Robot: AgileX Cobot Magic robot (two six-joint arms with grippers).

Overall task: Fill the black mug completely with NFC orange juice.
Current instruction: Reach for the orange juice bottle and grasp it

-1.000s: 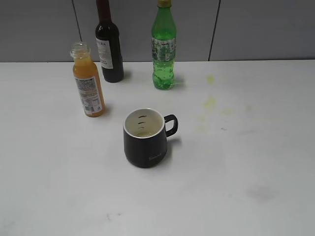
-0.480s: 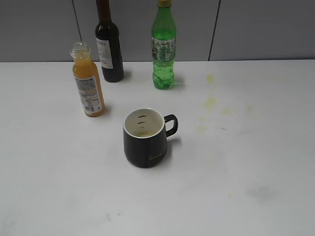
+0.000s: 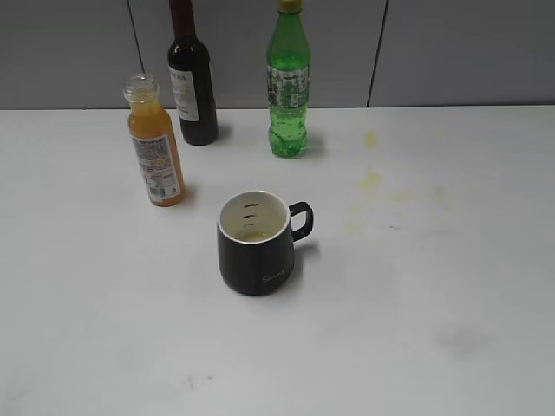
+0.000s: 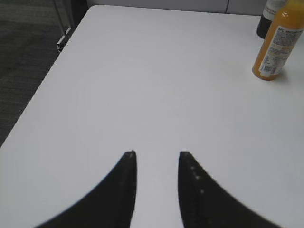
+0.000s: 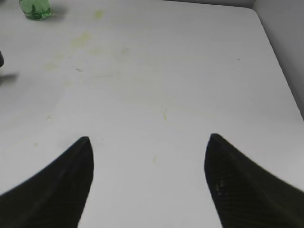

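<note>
Up close, the left gripper [image 4: 156, 154] has its fingers a narrow gap apart over bare white table [image 3: 451, 260], holding nothing; the right gripper [image 5: 149, 140] stands wide open, also empty. Farther out, the black mug [image 3: 256, 244] sits mid-table, handle to the right. Behind it to the left stands the uncapped NFC orange juice [image 3: 155, 143], with a dark wine bottle [image 3: 192, 78] and green soda bottle [image 3: 288, 82] along the back.

A stained white table [image 3: 416, 260] stands before grey wall panels [image 3: 460, 52].
</note>
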